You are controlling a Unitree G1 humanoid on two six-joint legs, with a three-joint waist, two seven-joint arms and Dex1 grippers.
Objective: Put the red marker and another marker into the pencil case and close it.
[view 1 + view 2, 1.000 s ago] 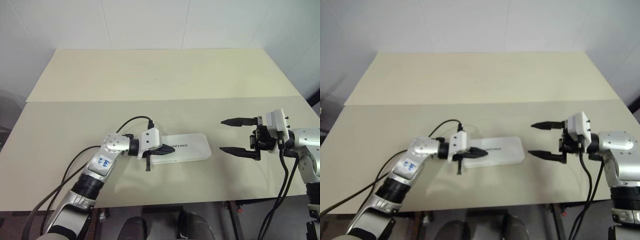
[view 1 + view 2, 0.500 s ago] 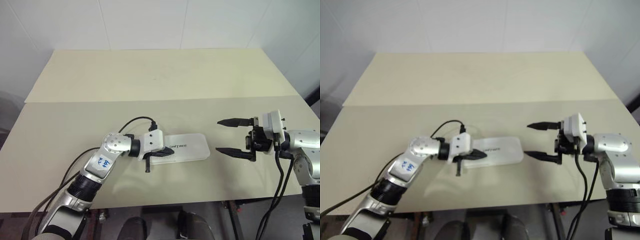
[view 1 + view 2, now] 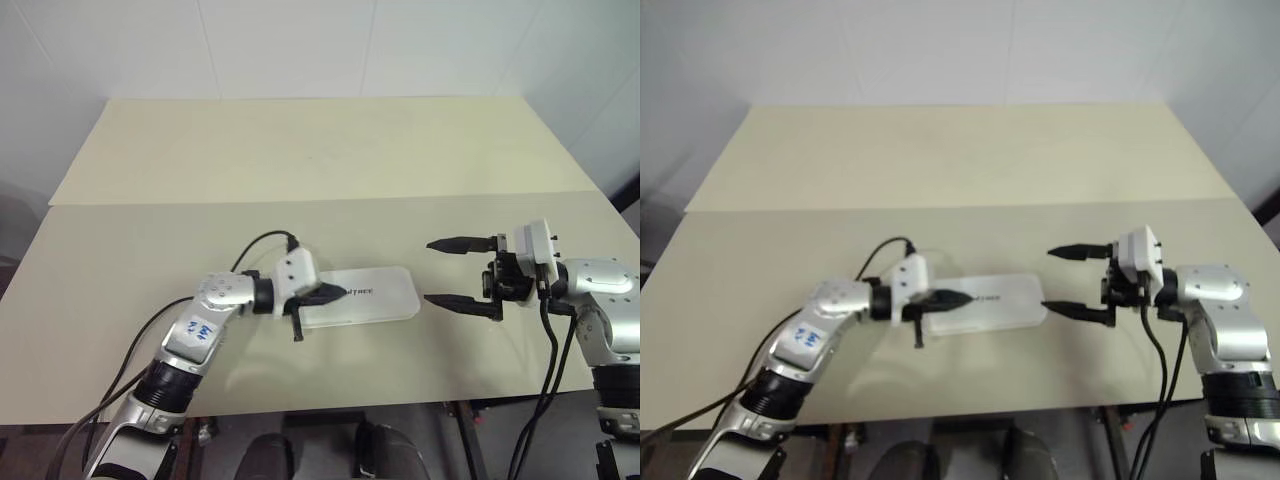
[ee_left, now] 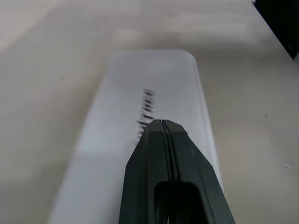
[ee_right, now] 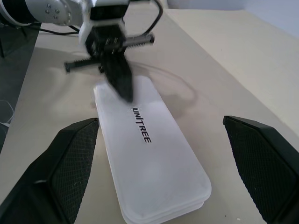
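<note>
The pencil case (image 3: 360,296), closed at the table's (image 3: 300,150) near centre, appears rigid, light and slippery; the closed left claw (image 3: 335,294) sits above its lid, the open right claw (image 3: 440,272) just right.

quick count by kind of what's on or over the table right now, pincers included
white pencil case, lid down: 1
black pincers: 2, the left pincer shut over the case, the right pincer open beside it
tables: 2, pushed together
total: 5
</note>
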